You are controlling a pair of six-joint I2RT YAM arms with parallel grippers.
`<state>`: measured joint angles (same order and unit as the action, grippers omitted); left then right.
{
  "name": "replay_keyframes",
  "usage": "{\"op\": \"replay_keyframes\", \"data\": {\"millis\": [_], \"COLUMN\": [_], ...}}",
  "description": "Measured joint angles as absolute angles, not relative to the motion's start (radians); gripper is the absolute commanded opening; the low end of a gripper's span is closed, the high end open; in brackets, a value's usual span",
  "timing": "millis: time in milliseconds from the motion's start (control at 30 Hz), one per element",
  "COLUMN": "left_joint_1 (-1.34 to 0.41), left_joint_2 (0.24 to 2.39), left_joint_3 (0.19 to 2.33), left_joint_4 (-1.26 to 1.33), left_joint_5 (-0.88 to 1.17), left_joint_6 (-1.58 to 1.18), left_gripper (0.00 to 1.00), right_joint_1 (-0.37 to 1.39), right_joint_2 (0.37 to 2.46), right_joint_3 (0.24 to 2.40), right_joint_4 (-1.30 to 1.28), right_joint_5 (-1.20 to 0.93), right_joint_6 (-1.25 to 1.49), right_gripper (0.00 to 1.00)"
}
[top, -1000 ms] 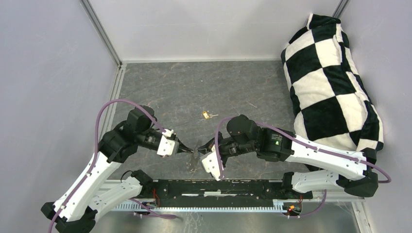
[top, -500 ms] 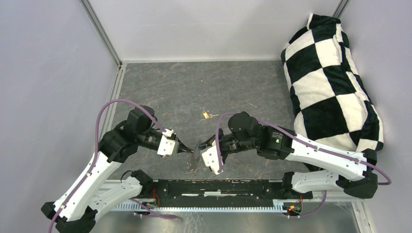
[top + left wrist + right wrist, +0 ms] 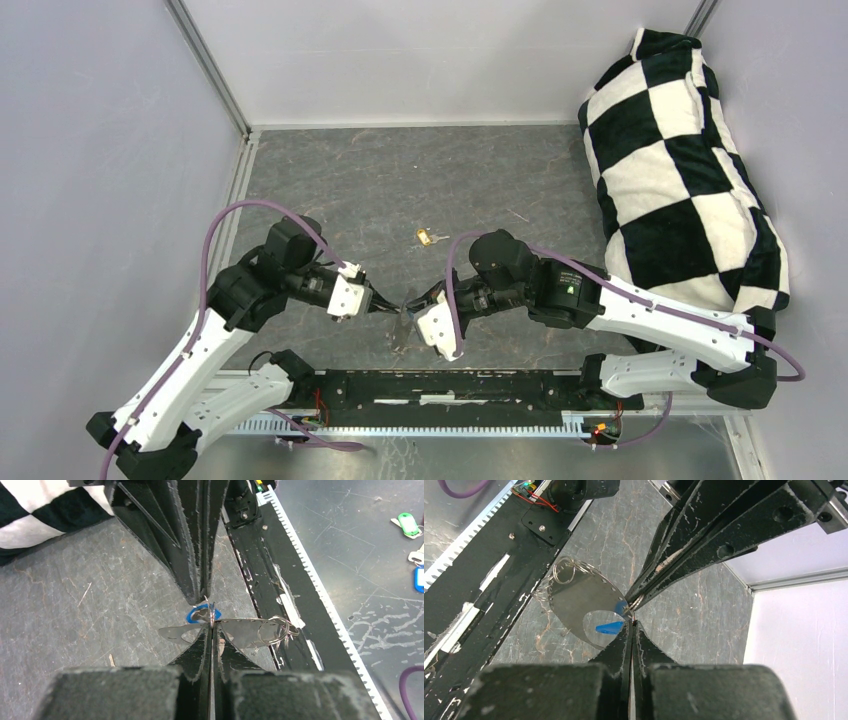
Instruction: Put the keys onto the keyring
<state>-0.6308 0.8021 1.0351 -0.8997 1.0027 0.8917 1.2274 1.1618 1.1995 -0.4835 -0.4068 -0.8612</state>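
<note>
1. threading blue key onto keyring, likely.
2. clamps keyring in left gripper; pinches blue key in right gripper, touching keyring.
3. next needs fine push along keyring.
4. leaves gold key well beyond keyring.

A checked pillow blocks the right edge of the table. A gold key lies in the middle. The far left corner has room.

The keyring is shiny metal, the blue key plastic-headed, the table matt.
</note>
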Motion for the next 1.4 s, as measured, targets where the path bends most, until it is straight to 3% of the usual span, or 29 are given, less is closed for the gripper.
{"op": "replay_keyframes", "data": {"millis": [933,1400], "left_joint_1": [-0.631,-0.631], "left_joint_2": [0.781,0.793], "left_joint_3": [1.024,1.024], "left_joint_4": [-0.859,-0.866], "left_joint_5": [1.000,1.001], "left_joint_6": [0.859,0.866], "left_gripper": [0.02,0.02], "right_joint_1": [1.194,1.191], "right_joint_2": [1.135,1.145], "right_joint_3": [1.196,1.179], "right_joint_4": [-0.478,-0.466], "right_joint_5": [-0.331,-0.396], "right_joint_6": [-0.857,-0.854], "right_gripper": [0.00,0.00]}}
